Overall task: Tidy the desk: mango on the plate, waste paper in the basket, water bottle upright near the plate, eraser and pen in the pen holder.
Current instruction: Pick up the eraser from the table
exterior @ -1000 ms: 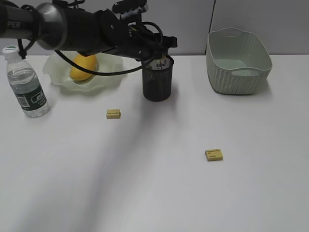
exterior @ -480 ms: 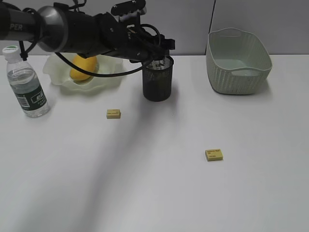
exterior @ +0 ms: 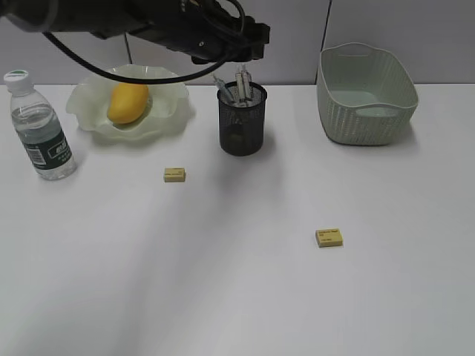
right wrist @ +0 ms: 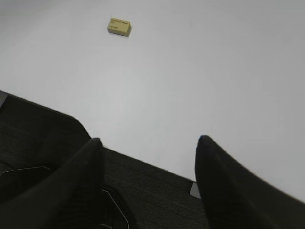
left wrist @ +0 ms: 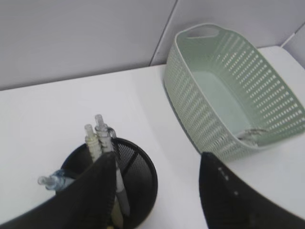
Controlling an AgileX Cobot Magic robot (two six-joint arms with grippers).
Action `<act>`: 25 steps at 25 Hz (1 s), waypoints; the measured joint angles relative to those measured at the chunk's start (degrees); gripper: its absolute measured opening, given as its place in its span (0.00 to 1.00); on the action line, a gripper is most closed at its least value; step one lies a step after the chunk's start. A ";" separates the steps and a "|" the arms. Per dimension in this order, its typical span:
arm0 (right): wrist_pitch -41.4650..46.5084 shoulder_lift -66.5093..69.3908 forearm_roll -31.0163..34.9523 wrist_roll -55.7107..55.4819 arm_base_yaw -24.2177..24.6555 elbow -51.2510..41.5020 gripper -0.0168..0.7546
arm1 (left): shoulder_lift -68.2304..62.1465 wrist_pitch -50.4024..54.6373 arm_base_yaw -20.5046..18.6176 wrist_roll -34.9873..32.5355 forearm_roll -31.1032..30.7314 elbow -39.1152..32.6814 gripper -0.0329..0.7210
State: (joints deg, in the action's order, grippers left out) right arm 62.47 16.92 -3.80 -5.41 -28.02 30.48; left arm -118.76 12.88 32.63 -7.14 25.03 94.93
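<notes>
The black mesh pen holder (exterior: 242, 126) stands mid-desk with pens (exterior: 239, 85) sticking out of it. My left gripper (exterior: 249, 46) hovers just above it, open and empty. In the left wrist view the pens (left wrist: 97, 136) lean in the pen holder (left wrist: 143, 167) beside my left finger, and the gripper (left wrist: 158, 157) holds nothing. Two yellow erasers (exterior: 174, 174) (exterior: 329, 237) lie on the desk (exterior: 237, 297). The mango (exterior: 128, 102) rests on the plate (exterior: 167, 119). The water bottle (exterior: 38, 126) stands upright to its left. My right gripper (right wrist: 148, 140) is open over a dark mat. The waste paper is out of view.
The pale green basket (exterior: 364, 104) stands at the back right, close to the pen holder in the left wrist view (left wrist: 224, 95). One eraser (right wrist: 119, 26) lies ahead of the right gripper. A grey wall runs behind the desk.
My left gripper has opened over the pen holder, left a pen standing in it, and risen clear of the rim. The right arm has not moved.
</notes>
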 joint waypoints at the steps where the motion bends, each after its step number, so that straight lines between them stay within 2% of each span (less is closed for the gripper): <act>1: 0.00 0.00 0.00 0.00 0.00 0.00 0.64 | 1.07 2.24 0.00 0.00 -0.85 -0.01 0.61; 8: 0.00 0.00 0.00 0.00 0.00 0.00 0.64 | 6.84 26.66 0.00 0.00 -9.12 0.01 0.61; 17: 0.00 0.00 0.00 0.00 0.00 0.00 0.64 | 11.55 53.20 0.00 0.00 -15.60 0.06 0.61; 25: 0.00 0.00 0.00 0.00 0.00 0.00 0.64 | 14.46 56.59 0.00 0.64 -18.58 -2.49 0.61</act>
State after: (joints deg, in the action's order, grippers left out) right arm 62.47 16.92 -3.80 -5.41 -28.02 30.48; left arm -104.31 69.47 32.63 -6.50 6.46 92.44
